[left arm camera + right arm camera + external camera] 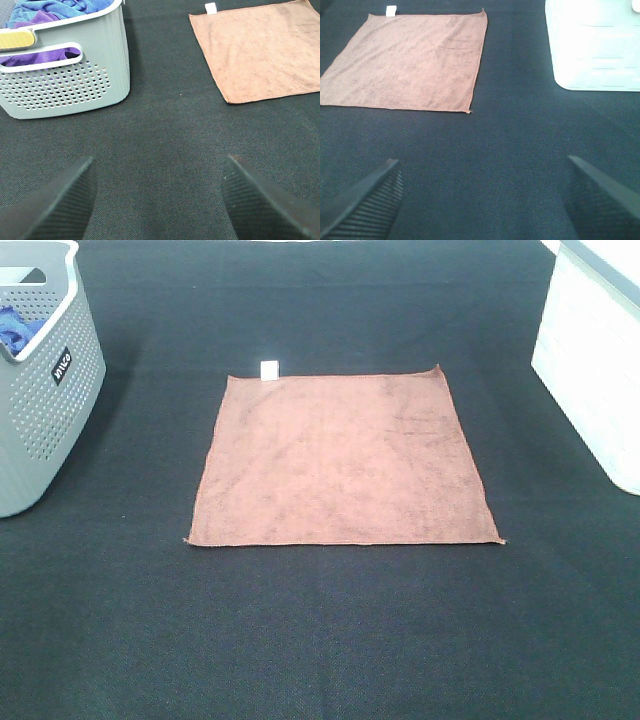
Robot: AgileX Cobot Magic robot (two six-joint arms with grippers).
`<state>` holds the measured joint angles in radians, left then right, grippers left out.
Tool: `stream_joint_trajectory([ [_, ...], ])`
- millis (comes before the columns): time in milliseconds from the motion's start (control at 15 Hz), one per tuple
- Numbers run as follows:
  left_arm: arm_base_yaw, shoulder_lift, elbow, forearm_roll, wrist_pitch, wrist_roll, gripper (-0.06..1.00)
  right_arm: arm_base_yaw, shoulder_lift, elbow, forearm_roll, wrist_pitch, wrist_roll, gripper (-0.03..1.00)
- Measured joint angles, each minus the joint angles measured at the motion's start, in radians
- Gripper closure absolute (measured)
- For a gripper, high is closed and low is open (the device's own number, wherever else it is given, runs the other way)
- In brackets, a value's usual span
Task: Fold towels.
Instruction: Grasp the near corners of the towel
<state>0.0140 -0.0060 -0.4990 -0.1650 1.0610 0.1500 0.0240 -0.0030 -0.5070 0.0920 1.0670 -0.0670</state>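
Exterior high: towel (343,460) flat, square, tag (269,369) edge farthest; left claw (157,200), right claw (480,200) spread wide, empty.

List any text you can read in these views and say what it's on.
On the grey basket, the black label: white capital letters, too small and tilted to read reliably.
On the towel, the white tag: no print legible.
On the white bin: no text visible.
Nothing else in view carries writing.
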Motion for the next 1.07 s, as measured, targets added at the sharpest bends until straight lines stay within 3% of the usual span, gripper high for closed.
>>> stream_joint_trajectory([
  [1067, 0.0, 0.0, 0.0, 0.0, 0.0, 0.0, 0.27, 0.0, 0.0, 0.0, 0.0, 0.0, 0.0, 0.16],
])
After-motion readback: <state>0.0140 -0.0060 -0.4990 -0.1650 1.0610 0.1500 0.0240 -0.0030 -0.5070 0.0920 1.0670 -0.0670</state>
